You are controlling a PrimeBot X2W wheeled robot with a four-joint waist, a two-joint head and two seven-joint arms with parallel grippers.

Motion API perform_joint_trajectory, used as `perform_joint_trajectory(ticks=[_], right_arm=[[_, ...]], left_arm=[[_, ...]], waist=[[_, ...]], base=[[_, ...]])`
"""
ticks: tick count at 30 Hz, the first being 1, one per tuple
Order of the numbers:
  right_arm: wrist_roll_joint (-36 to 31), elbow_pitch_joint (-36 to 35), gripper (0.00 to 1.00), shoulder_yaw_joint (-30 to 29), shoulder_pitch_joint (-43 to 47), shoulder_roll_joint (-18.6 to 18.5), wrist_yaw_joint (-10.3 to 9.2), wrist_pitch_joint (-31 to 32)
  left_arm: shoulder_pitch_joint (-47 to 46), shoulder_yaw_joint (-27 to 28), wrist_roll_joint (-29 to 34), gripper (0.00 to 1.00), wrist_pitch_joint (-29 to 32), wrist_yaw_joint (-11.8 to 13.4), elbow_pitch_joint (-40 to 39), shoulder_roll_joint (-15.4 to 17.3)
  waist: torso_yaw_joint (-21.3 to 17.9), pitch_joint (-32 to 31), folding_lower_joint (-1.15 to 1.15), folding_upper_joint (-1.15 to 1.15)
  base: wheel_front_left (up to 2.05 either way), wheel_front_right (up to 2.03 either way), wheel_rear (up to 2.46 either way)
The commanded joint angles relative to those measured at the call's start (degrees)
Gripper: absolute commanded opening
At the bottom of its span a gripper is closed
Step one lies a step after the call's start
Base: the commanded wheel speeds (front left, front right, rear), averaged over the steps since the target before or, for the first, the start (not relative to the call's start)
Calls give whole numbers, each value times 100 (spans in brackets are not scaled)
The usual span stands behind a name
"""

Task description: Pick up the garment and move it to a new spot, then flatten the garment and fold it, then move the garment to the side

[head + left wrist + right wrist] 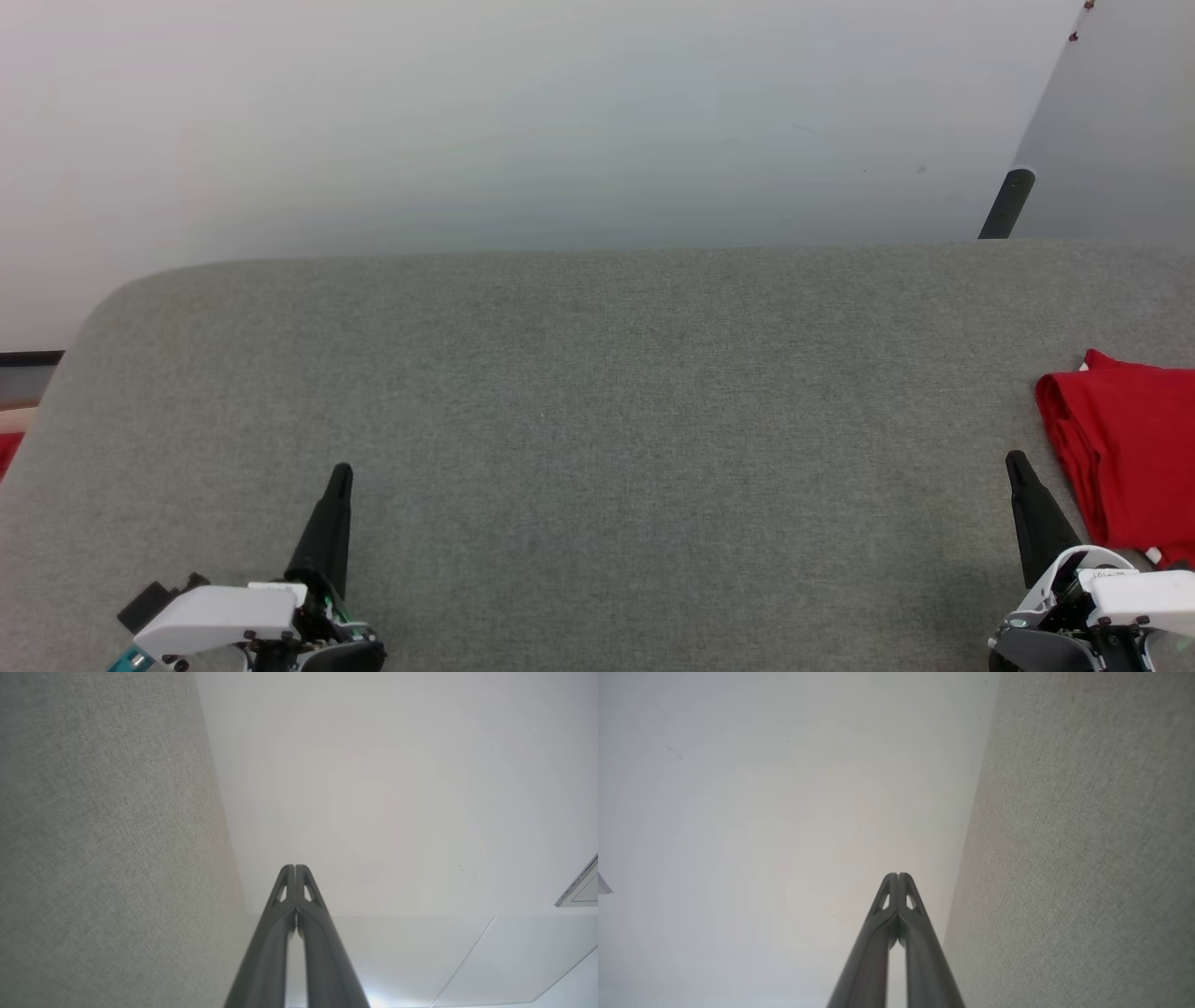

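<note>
The garment (1125,448) lies folded at the right edge of the grey surface (597,411), showing red cloth with a bit of white trim; its number and lettering are hidden. My right gripper (1016,464) stands just left of the garment, apart from it, fingers pressed together and empty. My left gripper (342,476) rests at the lower left, far from the garment, also shut on nothing. In the left wrist view the gripper (295,867) points past the surface's edge toward a pale wall. The right wrist view has its gripper (898,875) shut beside the grey surface (1087,858).
A dark table leg (1006,203) stands beyond the far right of the surface, beside a pale grey panel (1111,140). A small red scrap (7,453) lies off the surface at the far left. The far edge of the surface curves down at the left.
</note>
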Motion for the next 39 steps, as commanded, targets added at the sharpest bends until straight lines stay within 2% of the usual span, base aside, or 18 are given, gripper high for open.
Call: perform_joint_trajectory(ticks=[1, 39], right_arm=[[18, 0, 0, -2, -21, 20, 2, 10], [16, 0, 0, -3, -21, 21, 2, 10]], left_arm=[[-59, 19, 17, 0, 13, -27, 8, -10], [-60, 24, 19, 0, 18, -24, 7, -13]], waist=[[0, 0, 0, 0], [0, 0, 0, 0]], base=[[0, 0, 0], [0, 0, 0]])
